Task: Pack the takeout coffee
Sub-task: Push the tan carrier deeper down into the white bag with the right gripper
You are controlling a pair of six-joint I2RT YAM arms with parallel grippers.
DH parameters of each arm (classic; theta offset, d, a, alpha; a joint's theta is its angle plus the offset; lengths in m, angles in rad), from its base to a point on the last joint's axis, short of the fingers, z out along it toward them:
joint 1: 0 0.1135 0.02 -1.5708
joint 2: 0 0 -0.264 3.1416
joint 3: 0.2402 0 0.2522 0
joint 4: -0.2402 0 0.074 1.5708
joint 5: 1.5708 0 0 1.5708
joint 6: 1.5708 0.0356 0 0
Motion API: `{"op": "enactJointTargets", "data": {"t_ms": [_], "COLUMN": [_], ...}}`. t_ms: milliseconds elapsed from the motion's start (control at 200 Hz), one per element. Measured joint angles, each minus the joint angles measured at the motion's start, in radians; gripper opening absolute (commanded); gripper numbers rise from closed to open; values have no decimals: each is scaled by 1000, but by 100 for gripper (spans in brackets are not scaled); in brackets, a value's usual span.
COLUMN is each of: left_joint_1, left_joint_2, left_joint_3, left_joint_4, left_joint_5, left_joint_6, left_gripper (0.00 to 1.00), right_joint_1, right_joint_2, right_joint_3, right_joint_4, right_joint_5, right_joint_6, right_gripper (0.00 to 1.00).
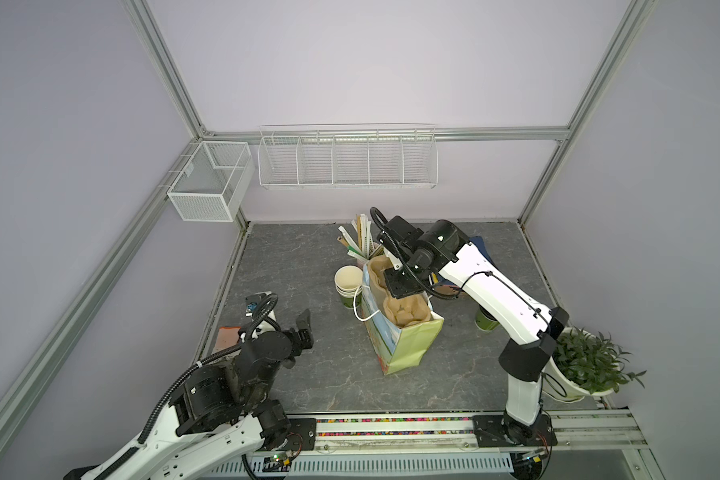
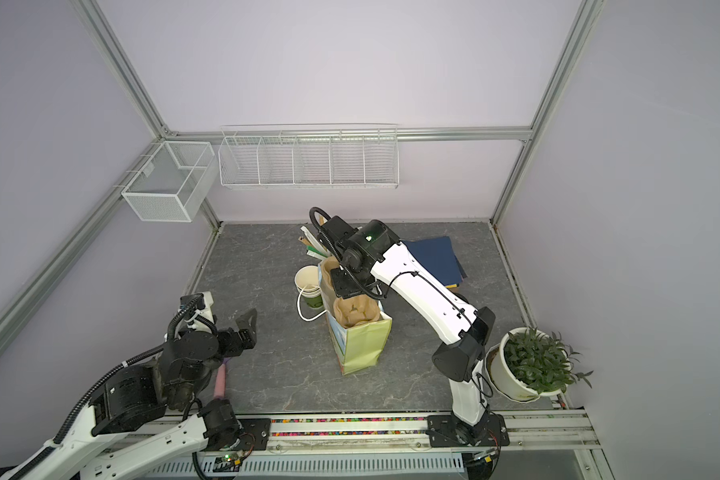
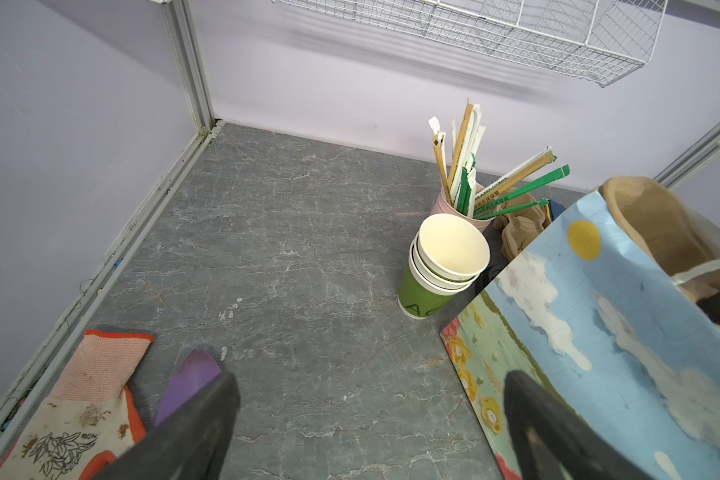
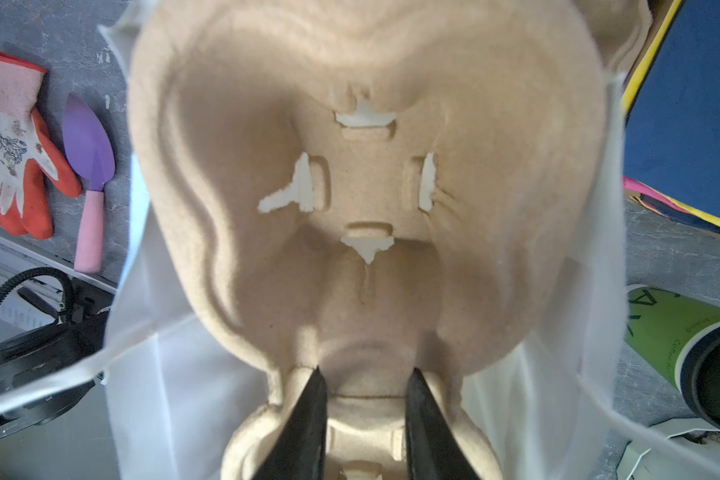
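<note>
Underneath everything, a grey stone-patterned table (image 1: 308, 382). On the back wall at 12 o'clock, a long white wire rack (image 1: 348, 166).

Near the table's centre, upright and open-mouthed in both top views, a paper bag (image 1: 408, 349) (image 2: 362, 345) with white cord handles.

At 4 o'clock by the table edge, a potted plant (image 1: 591, 361) in a white pot. At 1 o'clock, a pile of blue folders (image 2: 437, 257) lying flat.

Inside the bag and sticking out of its top, a brown pulp cup carrier (image 1: 404, 309) (image 4: 516, 166).

Down in the bag's mouth, the right gripper (image 4: 366, 374), jaws narrow and pinched on the ridge between the carrier's wells. At 8 o'clock of the bag and well apart from it, the left gripper (image 1: 306, 330) (image 3: 371, 380), jaws spread wide, holding nothing.

Just beside the bag at its 9 o'clock, a stack of cups (image 1: 348, 282) (image 3: 445, 257), green outside and cream inside. At the bag's 11 o'clock, behind that stack, a pink pot of wrapped straws (image 3: 441, 205).

At the bag's 3 o'clock, on the table and partly hidden under the right arm, the takeout coffee (image 1: 486, 321) (image 4: 682, 332): green cup, black lid on.

At 8 o'clock near the table edge, a red and white glove (image 4: 13, 145), and just beside it a purple trowel (image 4: 88, 145) with a pink handle.
</note>
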Motion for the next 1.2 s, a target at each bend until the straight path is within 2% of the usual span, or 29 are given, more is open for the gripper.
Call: {"op": "enactJointTargets", "data": {"t_ms": [475, 780, 1199], "left_joint_1": [0, 0, 0], "left_joint_2": [1, 1, 1], "left_joint_3": [0, 0, 0], "left_joint_4": [0, 0, 0], "left_joint_5": [3, 4, 6], "left_joint_6": [0, 0, 4], "left_gripper": [99, 99, 99], "right_joint_1": [35, 42, 42], "right_joint_2": [-21, -35, -34], "right_joint_3": [-34, -96, 20], "right_joint_4": [-2, 49, -65], "right_joint_5": [36, 17, -10], "right_joint_6": [10, 20, 8], "right_gripper": [27, 28, 28]}}
